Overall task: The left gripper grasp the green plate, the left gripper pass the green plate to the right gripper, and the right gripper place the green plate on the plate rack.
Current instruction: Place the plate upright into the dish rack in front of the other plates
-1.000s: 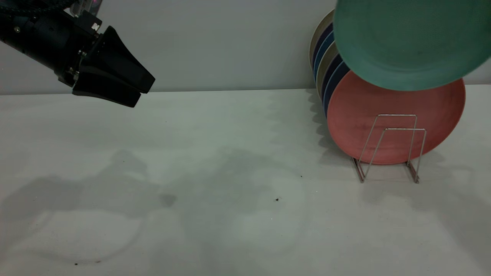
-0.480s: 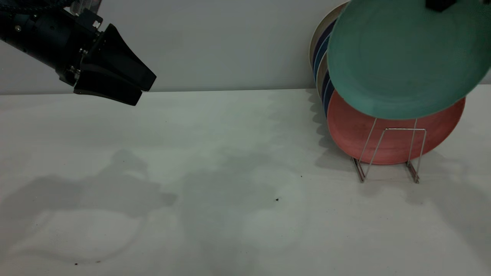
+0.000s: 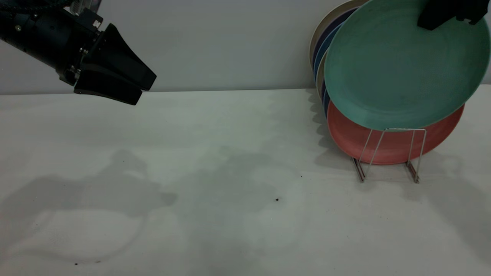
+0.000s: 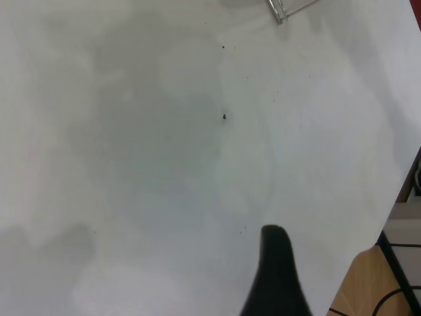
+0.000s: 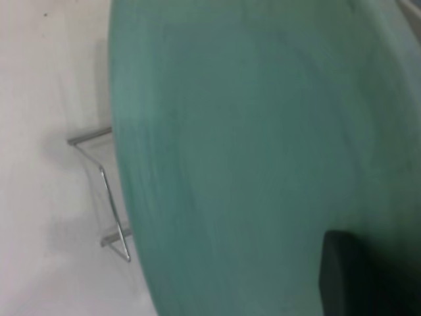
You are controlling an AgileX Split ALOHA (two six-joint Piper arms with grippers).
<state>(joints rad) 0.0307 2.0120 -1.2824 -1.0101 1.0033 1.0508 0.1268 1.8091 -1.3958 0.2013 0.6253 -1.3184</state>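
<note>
We see the right gripper (image 3: 441,17) clamped on the green plate's (image 3: 399,69) top edge above the plate rack (image 3: 391,153); the left gripper (image 3: 144,86), jaws wide open, hangs well apart.

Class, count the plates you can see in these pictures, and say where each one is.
At least 7, though some may be hidden. The green plate hangs from the right gripper above the plate rack. The pink plate stands racked, with about five edge-on plates behind.

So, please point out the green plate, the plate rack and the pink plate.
green plate (image 3: 399,69), exterior view, centre of its face.
plate rack (image 3: 404,129), exterior view, top bar of front loop.
pink plate (image 3: 345,134), exterior view, lower left face.
</note>
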